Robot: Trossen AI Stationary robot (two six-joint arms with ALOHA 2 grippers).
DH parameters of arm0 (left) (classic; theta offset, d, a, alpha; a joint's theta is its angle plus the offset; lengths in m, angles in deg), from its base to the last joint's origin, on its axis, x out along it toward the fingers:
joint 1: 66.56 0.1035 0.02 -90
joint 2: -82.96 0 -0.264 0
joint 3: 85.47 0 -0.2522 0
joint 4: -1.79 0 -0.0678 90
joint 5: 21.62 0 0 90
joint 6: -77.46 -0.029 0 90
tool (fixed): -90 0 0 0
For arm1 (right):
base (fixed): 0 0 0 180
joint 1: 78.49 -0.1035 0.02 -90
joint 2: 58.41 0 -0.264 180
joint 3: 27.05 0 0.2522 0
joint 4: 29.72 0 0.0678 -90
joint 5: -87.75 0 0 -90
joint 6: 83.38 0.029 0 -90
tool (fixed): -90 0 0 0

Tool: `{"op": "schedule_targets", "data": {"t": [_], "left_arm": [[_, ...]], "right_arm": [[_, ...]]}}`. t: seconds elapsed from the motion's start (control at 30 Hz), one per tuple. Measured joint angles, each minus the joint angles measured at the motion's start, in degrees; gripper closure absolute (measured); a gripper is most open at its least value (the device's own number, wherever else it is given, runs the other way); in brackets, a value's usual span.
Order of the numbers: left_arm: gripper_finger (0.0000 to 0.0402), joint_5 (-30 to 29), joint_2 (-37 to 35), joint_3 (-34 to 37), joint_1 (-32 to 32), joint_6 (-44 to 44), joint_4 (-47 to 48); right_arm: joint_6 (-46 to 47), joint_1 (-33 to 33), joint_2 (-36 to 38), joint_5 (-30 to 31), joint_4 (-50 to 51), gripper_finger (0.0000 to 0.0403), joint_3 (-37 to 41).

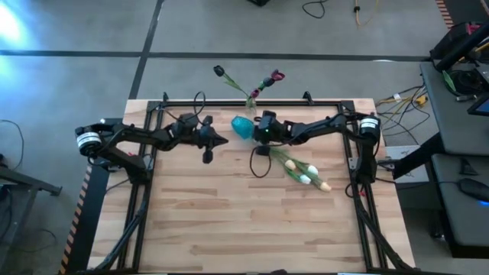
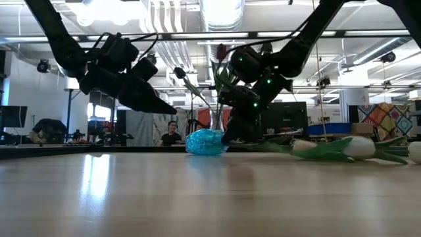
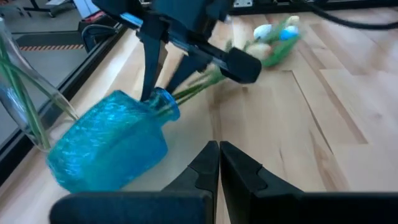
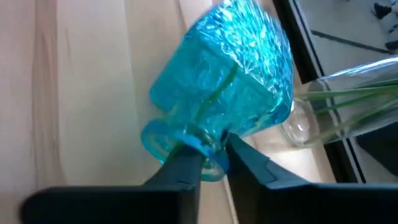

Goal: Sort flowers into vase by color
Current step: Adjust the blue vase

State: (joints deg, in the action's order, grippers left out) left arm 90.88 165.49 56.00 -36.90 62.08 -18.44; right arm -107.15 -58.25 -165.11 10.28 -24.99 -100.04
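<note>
A blue glass vase (image 1: 242,127) lies tipped over on the table, its mouth (image 3: 165,101) toward my right gripper (image 1: 262,131); it also shows in the right wrist view (image 4: 230,81). Green tulip stems (image 3: 194,91) run from its mouth to white and peach heads (image 1: 309,175) lying on the table. A clear vase (image 1: 250,101) at the far edge holds maroon tulips (image 1: 273,78). My right gripper is closing on the rim of the blue vase's mouth. My left gripper (image 1: 220,141) is shut and empty, above the table left of the blue vase. My right gripper is closing its two fingers (image 4: 244,158) right on the rim of the blue vase's mouth (image 4: 214,160). The fingers come slanting down from the table's right side. A stem's end (image 4: 216,96) reaches inside the vase; the rest trails to the heads on the table.
The clear vase (image 4: 336,109) stands close behind the blue one. A black cable loop (image 1: 260,163) lies beside the stems. The table's near half (image 1: 244,229) is bare wood. A metal frame (image 1: 229,101) runs along the far edge.
</note>
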Motion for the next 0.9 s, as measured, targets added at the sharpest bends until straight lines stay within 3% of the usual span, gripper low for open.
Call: {"op": "schedule_targets", "data": {"t": [0.07, 0.17, 0.5, 0.9], "left_arm": [[0.0402, 0.0, 0.0, 0.6, 0.1, 0.3, -0.7], [0.0402, 0.0, 0.0, 1.8, 0.3, 1.3, -3.8], [0.0402, 0.2, 0.0, 5.2, 0.4, 4.4, -10.9], [0.0402, 1.0, 0.0, 5.9, 0.4, 6.6, -12.4]], "right_arm": [[1.0, 0.1, 0.4, 0.0, 2.3, 0.0372, -1.2], [2.7, 0.4, 1.3, -0.9, 8.9, 0.0372, -3.9], [14.3, 2.7, 2.2, -13.4, 38.2, 0.0372, -18.9], [23.9, 5.0, 2.2, -22.9, 57.2, 0.0374, -28.4]]}}
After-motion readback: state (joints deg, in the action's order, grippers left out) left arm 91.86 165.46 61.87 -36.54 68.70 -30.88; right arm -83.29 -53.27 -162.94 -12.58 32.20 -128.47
